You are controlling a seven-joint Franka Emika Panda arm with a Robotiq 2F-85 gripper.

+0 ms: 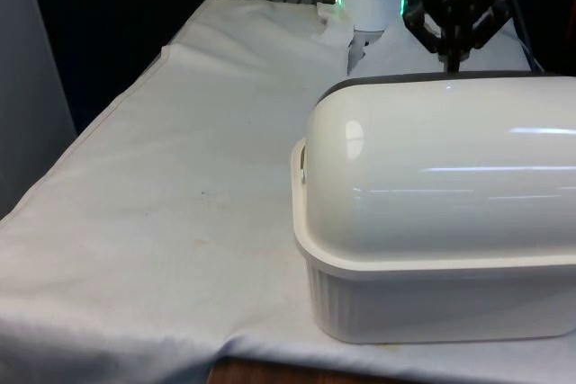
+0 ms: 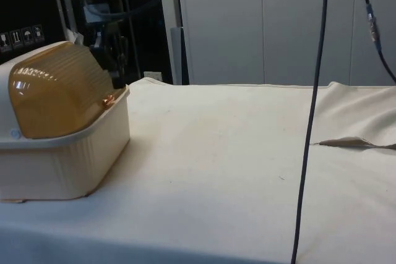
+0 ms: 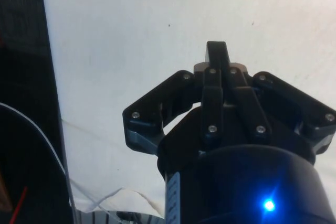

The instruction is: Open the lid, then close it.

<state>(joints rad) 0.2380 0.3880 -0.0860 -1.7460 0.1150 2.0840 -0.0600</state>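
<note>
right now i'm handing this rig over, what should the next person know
Gripper: fingers together, holding nothing, hanging above the cloth just behind the bread box.
Bread box: cream, on the front view's right of the table; its amber lid is down and shut in the side view.
Done: cannot tell from this moment whether the lid has already been opened.
Left: if not, reach the lid's handle, lift it open, then shut it.

Glossy plastic bread box [image 1: 432,222], ribbed amber lid [image 2: 59,94], matt tablecloth [image 1: 180,177].
</note>
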